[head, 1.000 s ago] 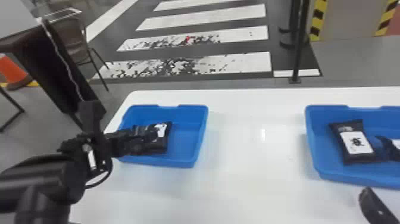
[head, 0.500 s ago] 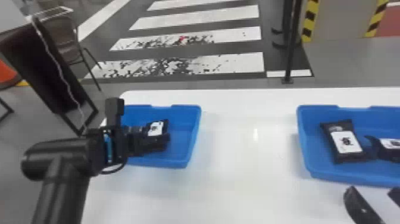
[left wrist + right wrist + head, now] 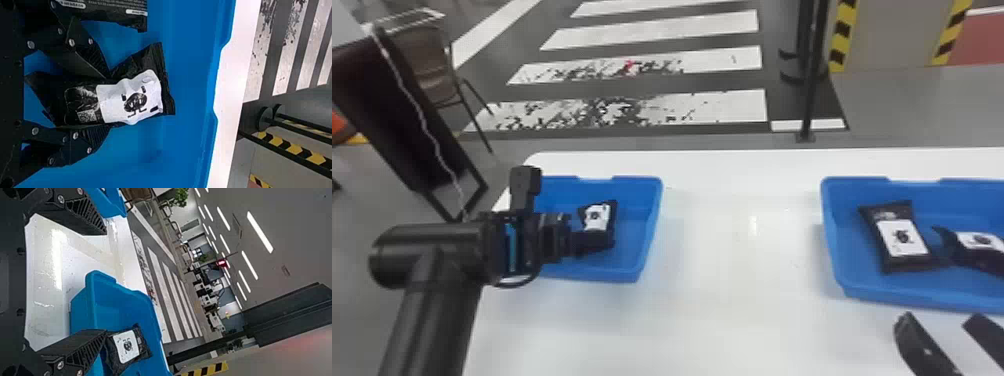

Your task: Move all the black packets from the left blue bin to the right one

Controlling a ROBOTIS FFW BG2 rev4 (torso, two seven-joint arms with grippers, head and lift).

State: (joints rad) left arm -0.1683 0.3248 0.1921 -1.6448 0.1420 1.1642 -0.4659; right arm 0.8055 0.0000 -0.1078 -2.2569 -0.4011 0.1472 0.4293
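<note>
Head view: left black gripper [image 3: 592, 239] pinching black, white-labelled packet [image 3: 598, 217], left blue plastic bin [image 3: 648, 225] (right black gripper [image 3: 942, 319] wide, near right).

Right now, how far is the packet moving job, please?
Seemingly done: two black packets lie in the right bin. In hand: the left claw is around one packet inside the left bin; firm grip unclear. Left: that packet, plus another packet beside it.

Left arm [image 3: 439, 295] extended, left claw [image 3: 592, 241] partly closed, right claw [image 3: 943, 320] wide open
</note>
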